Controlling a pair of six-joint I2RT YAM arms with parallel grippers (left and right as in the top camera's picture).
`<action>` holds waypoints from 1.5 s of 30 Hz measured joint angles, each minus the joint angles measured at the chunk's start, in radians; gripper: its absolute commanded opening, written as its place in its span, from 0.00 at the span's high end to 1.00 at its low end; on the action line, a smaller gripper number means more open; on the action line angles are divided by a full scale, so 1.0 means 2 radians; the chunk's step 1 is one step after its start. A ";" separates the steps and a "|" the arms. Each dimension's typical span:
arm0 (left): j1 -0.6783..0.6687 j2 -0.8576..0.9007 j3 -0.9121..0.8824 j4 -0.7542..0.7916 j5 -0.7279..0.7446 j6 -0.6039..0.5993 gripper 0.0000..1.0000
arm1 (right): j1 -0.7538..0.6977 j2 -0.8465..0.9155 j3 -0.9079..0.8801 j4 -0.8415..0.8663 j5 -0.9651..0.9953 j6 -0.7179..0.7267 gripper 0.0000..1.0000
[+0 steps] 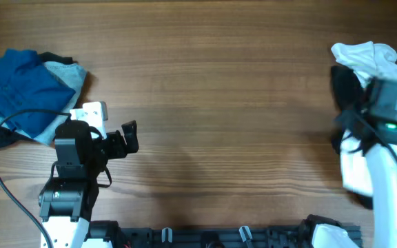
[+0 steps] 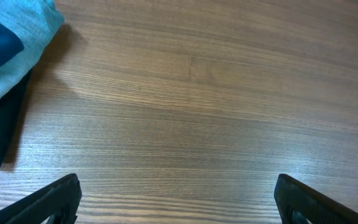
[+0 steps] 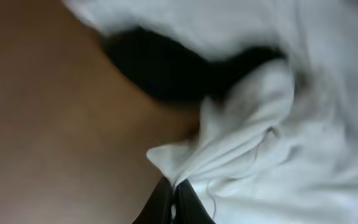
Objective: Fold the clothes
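Since the white T-shirt [image 1: 365,56] sits bunched at the overhead frame's upper right, the right gripper [image 3: 174,199] is way nearer and looks pinched onto its fabric. The left gripper [image 2: 178,198] hangs spread wide at lower left, near the blue clothes pile [image 1: 19,89].

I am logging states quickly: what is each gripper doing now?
Left gripper: open, empty.
Right gripper: shut on the white T-shirt.

Right wrist view: blurred except near the fingers, where the shirt [image 3: 291,143] shows folds; dark cloth [image 3: 166,68] shows no detail. Overhead: the right arm [image 1: 391,207] hides part of the shirt, and the blue pile [image 1: 19,89] runs off the left edge.
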 measured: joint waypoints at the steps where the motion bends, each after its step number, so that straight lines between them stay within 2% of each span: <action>1: 0.000 0.000 0.000 0.001 0.000 0.000 0.00 | 0.000 -0.010 0.034 0.007 -0.014 -0.021 0.96; 4: 0.000 0.000 0.000 0.002 0.000 0.000 0.00 | 0.000 -0.044 0.121 0.032 -0.078 -0.107 0.96; 8: 0.000 0.000 0.000 0.003 0.000 0.000 0.00 | -0.001 -0.052 0.139 0.034 -0.201 -0.200 0.96; 12: 0.000 0.000 0.000 0.009 0.000 0.000 0.00 | 0.023 -0.037 0.137 0.129 -0.446 -0.242 0.96; 15: 0.000 0.000 0.000 0.009 0.000 0.000 0.00 | 0.100 -0.037 0.138 0.142 -0.583 -0.286 0.96; 19: 0.000 0.000 0.000 0.009 0.000 0.000 0.00 | 0.203 0.001 0.139 0.079 -0.604 -0.337 0.95; 24: 0.000 0.000 0.001 0.009 0.000 0.000 0.00 | 0.282 0.132 0.139 0.090 -0.562 -0.355 0.96; 25: 0.000 0.000 0.001 0.009 0.000 0.000 0.00 | 0.293 0.160 0.139 0.098 -0.547 -0.353 0.92; 26: 0.000 0.000 0.001 0.009 0.000 0.000 0.00 | 0.303 0.184 0.139 0.107 -0.528 -0.346 0.80; 27: 0.000 0.000 0.001 0.010 0.000 0.000 0.00 | 0.307 0.202 0.138 0.119 -0.509 -0.333 0.50; 28: 0.000 0.000 0.001 0.010 0.000 0.000 0.00 | 0.309 0.216 0.138 0.133 -0.488 -0.318 0.39; 29: 0.000 0.000 0.001 0.010 0.000 0.000 0.00 | 0.309 0.222 0.138 0.140 -0.467 -0.303 0.17; 30: 0.000 0.000 0.001 0.010 0.000 0.000 0.00 | 0.308 0.223 0.138 0.146 -0.446 -0.288 0.00; 33: 0.000 0.000 0.001 0.013 0.006 0.000 0.00 | 0.294 0.211 0.138 0.154 -0.383 -0.225 0.00; 35: 0.000 0.001 0.001 0.030 0.029 0.000 0.01 | 0.261 0.181 0.138 0.137 -0.354 -0.183 0.00; 38: -0.002 0.013 0.002 0.061 0.059 -0.012 0.05 | 0.205 0.138 0.138 0.087 -0.338 -0.157 0.00; 41: -0.025 0.065 0.004 0.097 0.082 -0.034 0.06 | 0.151 0.118 0.141 0.026 -0.329 -0.144 0.00; 45: -0.088 0.190 0.004 0.177 0.094 -0.049 0.08 | 0.100 0.118 0.140 -0.047 -0.315 -0.135 0.00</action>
